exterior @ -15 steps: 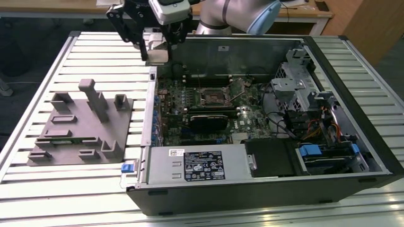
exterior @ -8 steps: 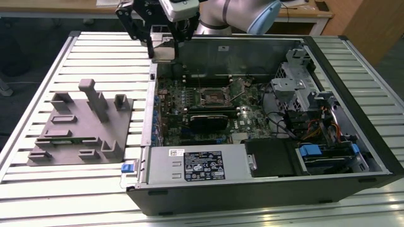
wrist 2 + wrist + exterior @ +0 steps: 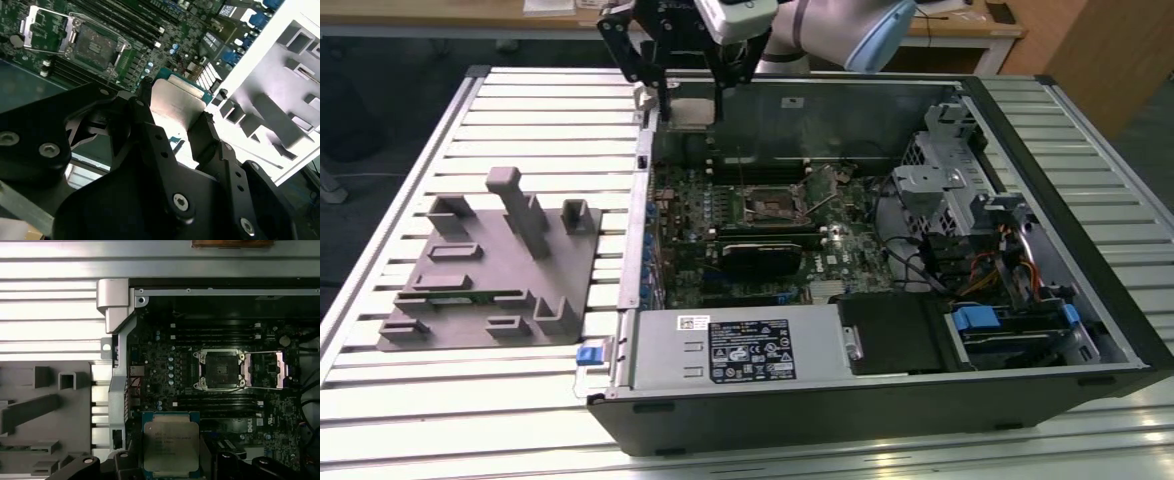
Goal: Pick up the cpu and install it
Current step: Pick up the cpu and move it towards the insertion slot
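The cpu [image 3: 170, 446], a flat square chip with a silvery metal top on a green edge, is held between my black fingers [image 3: 122, 459]. My gripper [image 3: 176, 109] is shut on the cpu [image 3: 175, 102], gripping it by two opposite edges. In the exterior view my gripper [image 3: 691, 92] hangs above the far left corner of the open computer case [image 3: 1067, 150]. The black square socket [image 3: 220, 369] on the motherboard stands open and empty, its metal load plate [image 3: 267, 370] flipped aside. That socket [image 3: 767, 205] lies apart from the cpu, further into the case, and the second wrist view has the socket [image 3: 95, 47] too.
A grey plastic fixture [image 3: 494, 270] with upright posts sits on the slatted table at the exterior view's left, beside the case. Inside the case are memory slots [image 3: 220, 332], a drive cage [image 3: 961, 170] with cables, and a long grey box [image 3: 734, 345] along the near wall.
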